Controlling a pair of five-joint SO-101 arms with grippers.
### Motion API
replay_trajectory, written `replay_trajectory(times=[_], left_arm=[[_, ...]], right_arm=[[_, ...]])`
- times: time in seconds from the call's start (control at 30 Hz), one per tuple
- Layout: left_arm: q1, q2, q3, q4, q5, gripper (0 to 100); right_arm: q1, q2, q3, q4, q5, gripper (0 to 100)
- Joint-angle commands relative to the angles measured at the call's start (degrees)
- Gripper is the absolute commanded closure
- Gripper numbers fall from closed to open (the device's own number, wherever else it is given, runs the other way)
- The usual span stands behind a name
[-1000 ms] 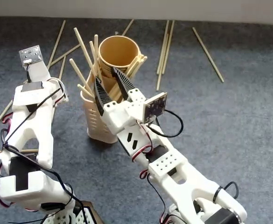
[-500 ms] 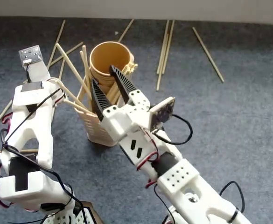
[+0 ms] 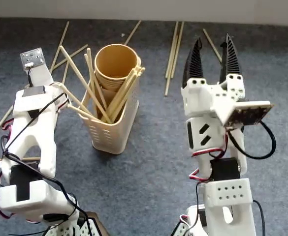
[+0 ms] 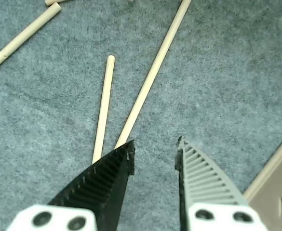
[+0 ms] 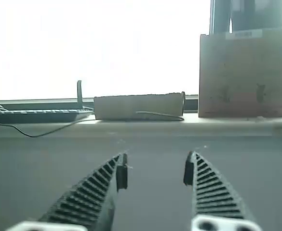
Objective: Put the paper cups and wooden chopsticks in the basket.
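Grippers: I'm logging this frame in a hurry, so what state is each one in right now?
Left gripper: open, holding nothing.
Right gripper: open, holding nothing.

Cups [image 3: 115, 73] (four, perhaps) in basket [image 3: 109, 133].

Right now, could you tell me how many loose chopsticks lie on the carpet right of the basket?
5: one chopstick behind the basket, three side by side, and one under the right gripper, which may hide more.
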Motion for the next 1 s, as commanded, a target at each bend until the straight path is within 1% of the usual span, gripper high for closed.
replay_trajectory(times=[0.0,0.1,0.27,0.4,0.5,0.63,0.77,0.83,0.9,0.97], left_arm=[[-0.22,-0.31,-0.13,-0.53,-0.88,83],[-0.22,-0.31,-0.13,-0.53,-0.88,83],[-0.22,-0.31,-0.13,-0.53,-0.88,83],[-0.13,-0.31,-0.13,-0.62,-0.97,83],[0.48,-0.31,-0.22,-0.70,-0.97,83],[1.36,-0.31,-0.22,-0.70,-0.97,83],[1.36,-0.31,-0.22,-0.70,-0.97,83],[1.27,-0.31,-0.22,-0.70,-0.97,83],[1.10,-0.31,-0.22,-0.70,-1.41,83],[1.19,-0.31,-0.22,-0.70,-3.69,83]], right_arm=[[2.77,10.95,-1.45,-0.84,0.53,80.0],[4.00,25.36,-7.25,-4.53,-0.35,80.0],[5.41,51.03,-22.73,-5.58,-9.67,80.0],[7.16,65.71,-36.18,-5.05,-16.97,80.0],[6.81,71.08,-41.45,-4.09,-21.19,80.0],[5.85,74.59,-44.26,2.33,-25.67,80.0],[5.49,74.95,-46.02,13.14,-26.90,78.7],[5.49,74.95,-46.20,18.33,-27.16,73.4],[5.49,75.12,-46.20,22.90,-25.32,64.2],[5.49,75.21,-46.02,26.33,-24.88,54.0]])
